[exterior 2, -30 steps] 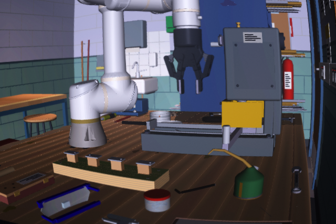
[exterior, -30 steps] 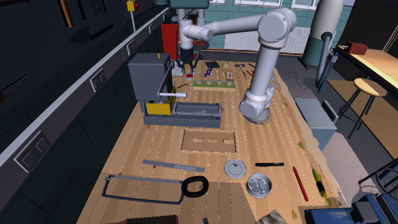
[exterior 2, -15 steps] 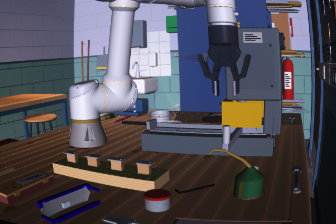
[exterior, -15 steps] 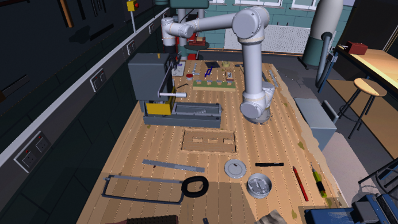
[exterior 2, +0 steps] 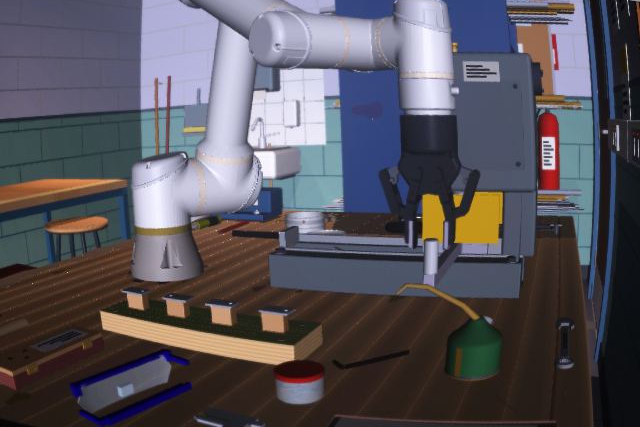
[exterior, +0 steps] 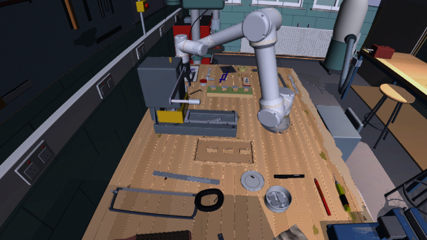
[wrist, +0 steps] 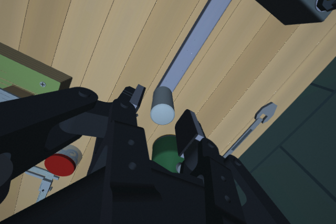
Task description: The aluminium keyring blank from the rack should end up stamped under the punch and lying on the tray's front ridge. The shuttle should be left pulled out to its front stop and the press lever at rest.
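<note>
The grey press stands at the bench's left side with its yellow guard and the shuttle track running out from it. The press lever slopes down from the press and ends in a pale round handle. My gripper is open and empty, pointing down with its fingers on either side of that handle. The rack holds several flat blanks on wooden posts. The tray with its ridges lies in front of the press.
A green oil can stands below the lever handle, with a red-capped jar and a spanner nearby. A hacksaw, steel rule and round tin lie at the bench's near end.
</note>
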Motion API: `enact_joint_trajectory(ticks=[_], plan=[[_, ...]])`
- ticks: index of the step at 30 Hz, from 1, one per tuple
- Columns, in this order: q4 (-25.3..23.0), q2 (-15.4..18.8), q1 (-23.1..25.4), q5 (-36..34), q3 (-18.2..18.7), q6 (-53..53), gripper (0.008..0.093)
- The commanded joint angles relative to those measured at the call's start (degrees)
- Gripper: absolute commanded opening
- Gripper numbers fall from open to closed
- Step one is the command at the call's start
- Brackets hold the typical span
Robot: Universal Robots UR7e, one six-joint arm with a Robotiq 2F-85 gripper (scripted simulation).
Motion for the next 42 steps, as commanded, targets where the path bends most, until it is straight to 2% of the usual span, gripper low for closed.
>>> enact_joint_trajectory(ticks=[1,24,42], plan=[[0.01,-0.28,0.01,0.0,-0.29,0.0,0.048],[-4.11,1.69,0.01,0.0,1.91,0.0,0.048],[-4.34,1.81,0.01,0.0,2.03,0.0,0.048]])
